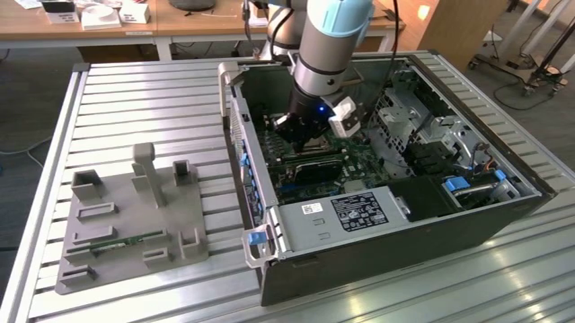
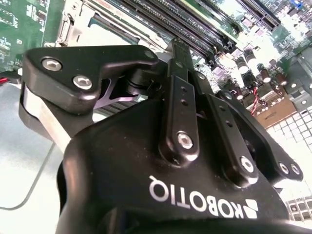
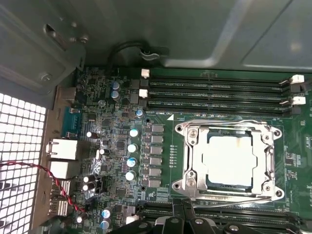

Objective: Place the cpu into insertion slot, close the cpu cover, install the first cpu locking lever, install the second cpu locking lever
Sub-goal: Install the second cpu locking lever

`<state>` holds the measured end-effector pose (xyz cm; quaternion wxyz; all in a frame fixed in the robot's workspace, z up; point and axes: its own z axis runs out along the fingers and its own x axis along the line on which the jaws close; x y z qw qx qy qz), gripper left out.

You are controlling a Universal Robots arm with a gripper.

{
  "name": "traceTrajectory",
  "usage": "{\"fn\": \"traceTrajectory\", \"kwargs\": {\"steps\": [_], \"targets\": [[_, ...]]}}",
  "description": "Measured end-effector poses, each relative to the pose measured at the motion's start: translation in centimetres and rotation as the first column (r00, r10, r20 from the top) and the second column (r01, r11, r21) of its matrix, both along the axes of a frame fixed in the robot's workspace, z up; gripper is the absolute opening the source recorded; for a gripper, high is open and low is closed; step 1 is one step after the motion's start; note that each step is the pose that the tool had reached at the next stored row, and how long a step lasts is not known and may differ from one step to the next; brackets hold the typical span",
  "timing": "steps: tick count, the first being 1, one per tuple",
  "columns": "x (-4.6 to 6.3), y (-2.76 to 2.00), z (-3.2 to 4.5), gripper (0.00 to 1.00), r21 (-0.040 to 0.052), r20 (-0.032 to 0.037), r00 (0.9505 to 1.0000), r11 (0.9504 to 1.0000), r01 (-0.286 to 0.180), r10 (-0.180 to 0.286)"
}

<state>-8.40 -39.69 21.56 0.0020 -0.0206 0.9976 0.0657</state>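
One cpu, one cpu cover, one claw, one computer case.

Only real print: a white logo, upside down, on the gripper body in the second wrist view. Stickers on the case, lower centre of the exterior view, too tiny to read.

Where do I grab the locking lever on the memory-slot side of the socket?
Probably its bent end at a socket corner, from straight above: the locking lever is a thin wire lying flat along the cpu cover beside the memory slots, so its straight run leaves little to pinch. Which end is free I cannot tell.
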Motion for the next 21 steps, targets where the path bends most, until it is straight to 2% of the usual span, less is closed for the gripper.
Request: {"fn": "traceTrajectory", "kwargs": {"steps": [6,12,21], "targets": [[0.0,0.07,-0.6,0.1,0.0101,0.0,1.0,0.9999,0.0,0.0],[-0.1,0.08,-1.09,0.1,0.0315,0.0,1.0,0.9995,-0.002,0.002],[-0.3,0.1,-1.36,0.1,0.0387,-0.0001,1.0,0.9992,-0.004,0.004]]}}
